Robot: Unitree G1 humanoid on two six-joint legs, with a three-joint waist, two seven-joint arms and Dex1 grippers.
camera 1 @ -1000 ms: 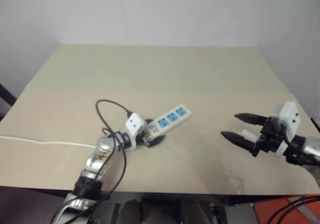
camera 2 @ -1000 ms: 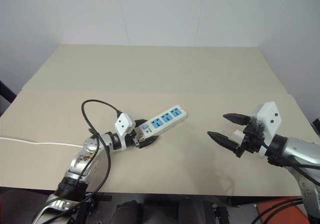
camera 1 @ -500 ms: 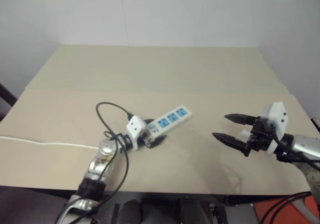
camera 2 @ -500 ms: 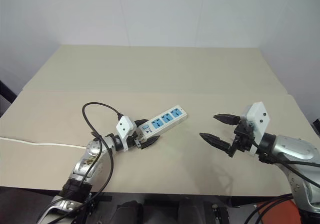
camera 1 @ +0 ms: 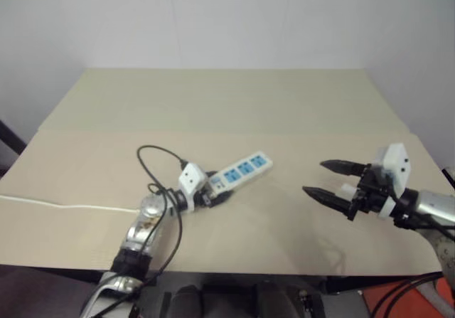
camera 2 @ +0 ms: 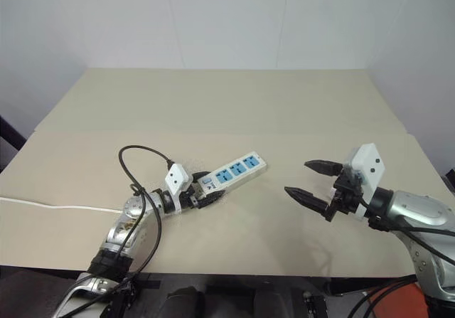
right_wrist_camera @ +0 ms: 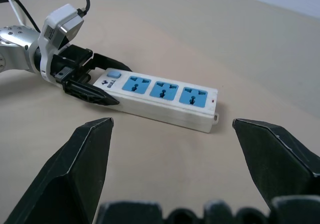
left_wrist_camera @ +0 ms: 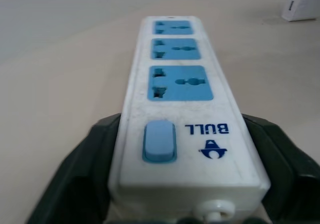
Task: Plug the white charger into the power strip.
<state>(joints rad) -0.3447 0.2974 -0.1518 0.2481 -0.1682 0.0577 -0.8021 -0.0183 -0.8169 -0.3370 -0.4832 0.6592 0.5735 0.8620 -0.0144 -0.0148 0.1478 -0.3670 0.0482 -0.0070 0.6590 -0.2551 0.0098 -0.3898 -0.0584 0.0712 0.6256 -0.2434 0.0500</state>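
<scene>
Two sets of fingers – left closing around power strip switch end on tabletop, right spread wide, empty.

Your head pair looks down and forward over the table. Left wrist camera sits close against the power strip; right wrist camera sees that strip from farther off.

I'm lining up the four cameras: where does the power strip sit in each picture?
Left eye: power strip about at centre.
Right eye: about at centre.
Left wrist: centre, running away from the camera.
Right wrist: centre.
Shared landmark: its blue switch, at the left gripper end.
</scene>
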